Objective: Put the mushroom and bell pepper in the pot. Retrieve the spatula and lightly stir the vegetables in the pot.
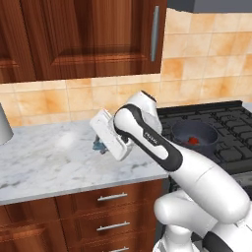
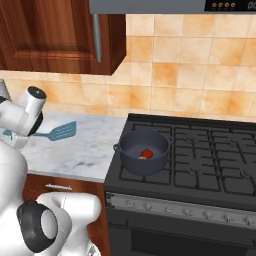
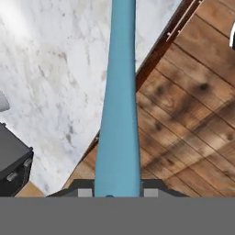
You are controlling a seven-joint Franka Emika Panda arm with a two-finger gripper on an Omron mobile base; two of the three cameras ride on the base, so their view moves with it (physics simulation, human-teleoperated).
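My gripper [image 3: 117,193] is shut on the thin handle of the teal spatula [image 3: 118,105], which runs straight away from the fingertips in the hand view. In the right base view the slotted blade of the spatula [image 2: 63,131] points toward the stove, over the marble counter, with the gripper [image 2: 9,134] at its left end. In the left base view the gripper [image 1: 102,145] is mostly hidden behind the hand. The dark pot [image 1: 180,129] [image 2: 131,165] stands on the stove's front left burner. A red bell pepper [image 1: 193,141] [image 2: 147,152] lies inside it. I cannot make out the mushroom.
The black gas stove [image 2: 210,155] lies right of the marble counter [image 1: 44,162]. Wooden drawers [image 1: 110,198] sit below the counter, wall cabinets [image 1: 83,34] above it. A grey object [image 1: 4,129] stands at the counter's far left. A range hood [image 2: 150,6] hangs over the stove.
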